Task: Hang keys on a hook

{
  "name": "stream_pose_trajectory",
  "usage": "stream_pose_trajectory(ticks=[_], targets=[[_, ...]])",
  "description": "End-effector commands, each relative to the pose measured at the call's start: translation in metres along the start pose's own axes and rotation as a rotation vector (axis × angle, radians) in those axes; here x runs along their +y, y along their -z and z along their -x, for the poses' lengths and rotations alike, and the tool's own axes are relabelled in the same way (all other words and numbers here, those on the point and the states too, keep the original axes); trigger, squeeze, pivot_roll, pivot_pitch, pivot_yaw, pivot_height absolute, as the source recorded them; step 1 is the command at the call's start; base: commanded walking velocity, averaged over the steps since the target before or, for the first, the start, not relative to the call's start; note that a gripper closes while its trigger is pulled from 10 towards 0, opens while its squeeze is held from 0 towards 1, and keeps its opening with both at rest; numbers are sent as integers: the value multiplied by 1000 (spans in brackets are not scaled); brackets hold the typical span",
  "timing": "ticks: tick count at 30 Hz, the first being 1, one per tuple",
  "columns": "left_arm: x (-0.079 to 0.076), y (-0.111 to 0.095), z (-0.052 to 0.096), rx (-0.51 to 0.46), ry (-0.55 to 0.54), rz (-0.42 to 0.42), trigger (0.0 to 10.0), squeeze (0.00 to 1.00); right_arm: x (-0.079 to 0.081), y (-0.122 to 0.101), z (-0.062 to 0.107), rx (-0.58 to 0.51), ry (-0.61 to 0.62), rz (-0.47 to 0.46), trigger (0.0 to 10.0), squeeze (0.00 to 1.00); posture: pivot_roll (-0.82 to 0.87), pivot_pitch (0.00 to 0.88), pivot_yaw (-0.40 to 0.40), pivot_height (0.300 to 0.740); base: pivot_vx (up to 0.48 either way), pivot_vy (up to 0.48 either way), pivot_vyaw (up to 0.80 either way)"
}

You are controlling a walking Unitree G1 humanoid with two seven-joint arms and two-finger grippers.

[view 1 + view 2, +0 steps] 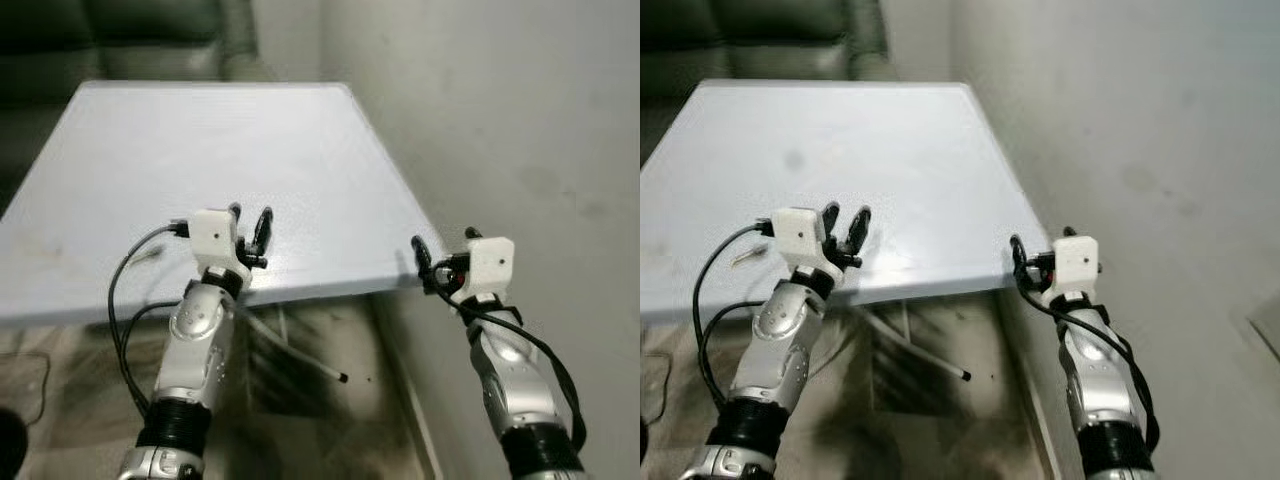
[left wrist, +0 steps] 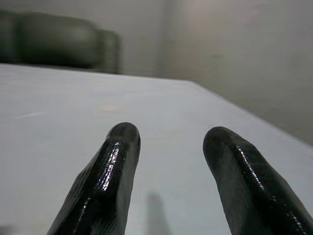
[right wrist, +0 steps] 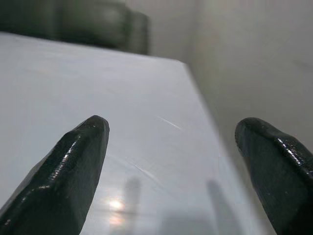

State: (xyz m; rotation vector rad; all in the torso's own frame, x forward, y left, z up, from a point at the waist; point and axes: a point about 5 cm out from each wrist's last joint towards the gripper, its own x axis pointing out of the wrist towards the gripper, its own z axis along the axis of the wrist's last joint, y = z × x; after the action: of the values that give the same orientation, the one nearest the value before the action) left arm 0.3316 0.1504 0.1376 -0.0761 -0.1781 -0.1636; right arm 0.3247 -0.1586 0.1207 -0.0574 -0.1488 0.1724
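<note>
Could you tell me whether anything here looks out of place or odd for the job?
Nothing is damaged or spilled. The odd part is that no hook can be seen: the white table has only what look like the keys on it, and the left gripper and right gripper hover open at its near edge, holding nothing.

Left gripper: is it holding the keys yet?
No. The left gripper is open with nothing between its fingers, hovering over the white table.

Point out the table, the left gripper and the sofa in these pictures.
table (image 1: 220, 150), left eye view, bare middle of its pale top.
left gripper (image 1: 250, 226), left eye view, between its two black fingertips.
sofa (image 1: 760, 35), right eye view, its dark backrest.
</note>
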Motion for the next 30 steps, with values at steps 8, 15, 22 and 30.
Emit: stream_pose_trajectory(ticks=[8, 15, 22, 30], targets=[[12, 9, 20, 47, -49, 88, 10000, 0, -10, 5, 9, 26, 68, -34, 10000, 0, -21, 49, -58, 740, 0, 0, 700], [15, 5, 18, 39, -47, 97, 10000, 0, -4, 9, 12, 56, 65, -117, 10000, 0, -17, 59, -55, 740, 0, 0, 0], [9, 4, 18, 46, -24, 98, 10000, 0, -1, 14, 19, 102, 62, -113, 10000, 0, -18, 74, -48, 740, 0, 276, 0], [5, 2, 16, 46, -13, 96, 10000, 0, -3, 13, 22, 95, 49, -100, 10000, 0, -12, 68, -45, 740, 0, 402, 0]])
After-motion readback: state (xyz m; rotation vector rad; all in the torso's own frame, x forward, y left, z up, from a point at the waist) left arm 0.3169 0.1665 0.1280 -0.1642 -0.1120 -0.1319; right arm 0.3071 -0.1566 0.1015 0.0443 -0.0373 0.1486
